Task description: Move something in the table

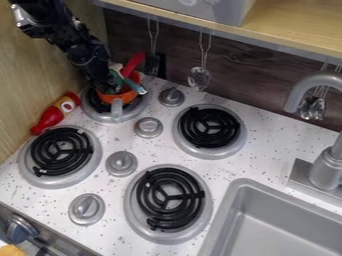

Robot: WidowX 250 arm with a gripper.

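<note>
Orange pot (109,98) on the upper-left burner (101,117), beneath the gripper (110,89); long axis along its grey handle (117,110), pointing toward the view's lower edge. Inside, red utensil (134,63) slanting up and rightward. Spread, pressed together or pinching: cannot tell for the jaws.

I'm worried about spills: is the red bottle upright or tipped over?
Tipped over: the red bottle lies on its side on the counter, along the wall.

A glossy black robot arm (83,52) shows chunky, angular segments with pale highlights along their edges, and a small silvery-white part (24,19) on its upper section.
</note>
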